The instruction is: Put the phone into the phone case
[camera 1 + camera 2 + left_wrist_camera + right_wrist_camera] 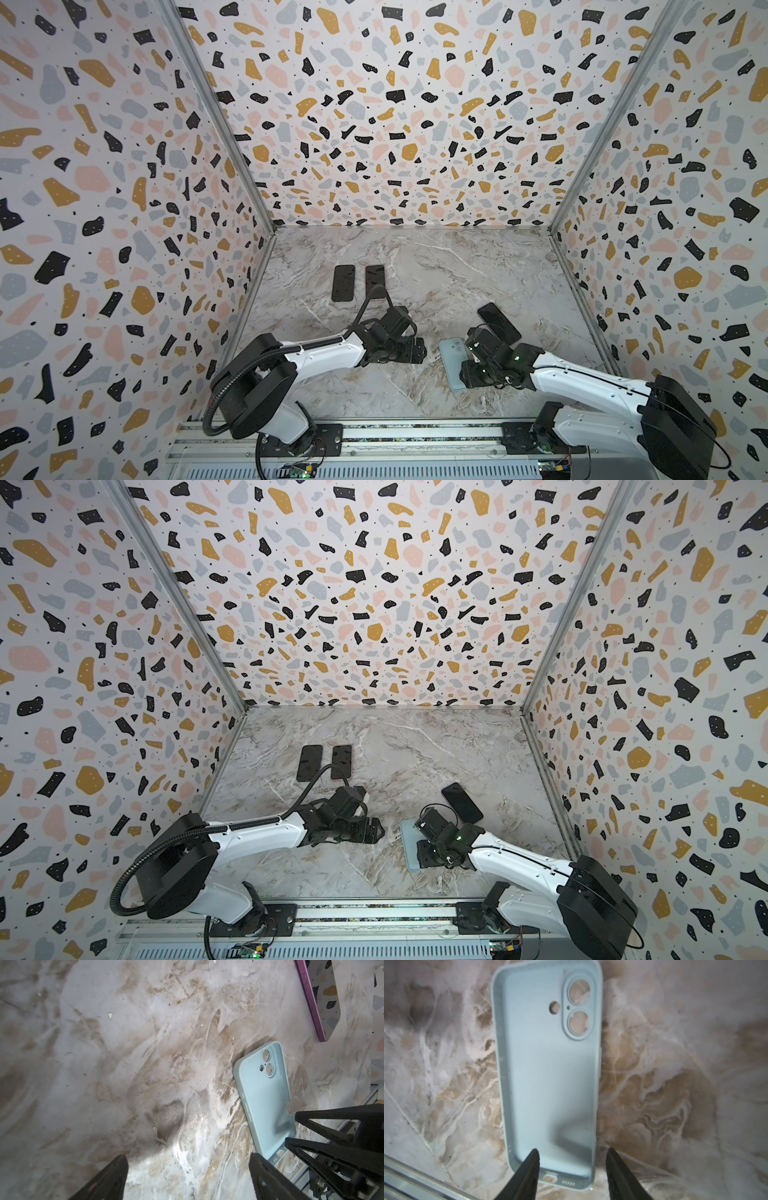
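The light blue phone case (451, 361) (409, 843) lies flat on the marble table, hollow side up, with its camera holes at the far end (550, 1076) (264, 1095). My right gripper (465, 357) (573, 1150) hangs open over its near end. One finger is above the inside and the other is outside a long edge, neither pressing on it. The phone (498, 322) (462, 802), dark screen up with a purple rim (309, 999), lies just behind the case. My left gripper (419, 353) (188, 1157) is wide open over bare table, left of the case.
Two more black phones (343, 283) (375, 281) lie side by side at the back left. Patterned walls close in the left, back and right sides. A metal rail (374, 434) runs along the front edge.
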Controlling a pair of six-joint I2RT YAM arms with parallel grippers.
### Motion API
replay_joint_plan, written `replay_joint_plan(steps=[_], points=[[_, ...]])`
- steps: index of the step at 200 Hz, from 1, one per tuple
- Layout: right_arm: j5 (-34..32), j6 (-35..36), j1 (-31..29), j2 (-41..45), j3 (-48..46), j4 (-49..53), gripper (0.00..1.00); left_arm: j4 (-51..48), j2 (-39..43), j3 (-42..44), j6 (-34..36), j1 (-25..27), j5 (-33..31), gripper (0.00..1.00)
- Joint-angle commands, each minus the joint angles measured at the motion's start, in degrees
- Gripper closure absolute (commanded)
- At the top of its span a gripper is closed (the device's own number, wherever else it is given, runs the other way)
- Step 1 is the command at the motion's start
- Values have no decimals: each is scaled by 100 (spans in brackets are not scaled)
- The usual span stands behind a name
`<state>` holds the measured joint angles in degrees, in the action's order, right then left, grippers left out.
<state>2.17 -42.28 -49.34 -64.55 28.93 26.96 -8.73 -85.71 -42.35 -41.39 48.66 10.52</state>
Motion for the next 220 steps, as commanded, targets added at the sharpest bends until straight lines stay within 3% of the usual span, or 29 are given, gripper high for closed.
replay_joint_plan(steps=[1,47,104,132,172,188,220], points=[[119,-156,-48,-8,-35,-107,47,83,-85,-81,22,22,64,8],[327,-297,-83,-46,-142,-360,51,73,-154,-99,77,34,64,8],[-94,-205,101,58,285,78,52,35,-78,-111,148,27,64,8],[-236,201,831,29,750,137,50,4,-17,-174,177,34,98,8],[-312,1051,2324,-589,1325,-448,47,-53,-10,-320,280,28,169,8],[-762,1313,2743,-820,1395,-856,44,-74,-40,-383,330,30,211,8],[-332,1599,3639,-1436,1498,-1572,41,-149,-114,-497,442,32,231,8]])
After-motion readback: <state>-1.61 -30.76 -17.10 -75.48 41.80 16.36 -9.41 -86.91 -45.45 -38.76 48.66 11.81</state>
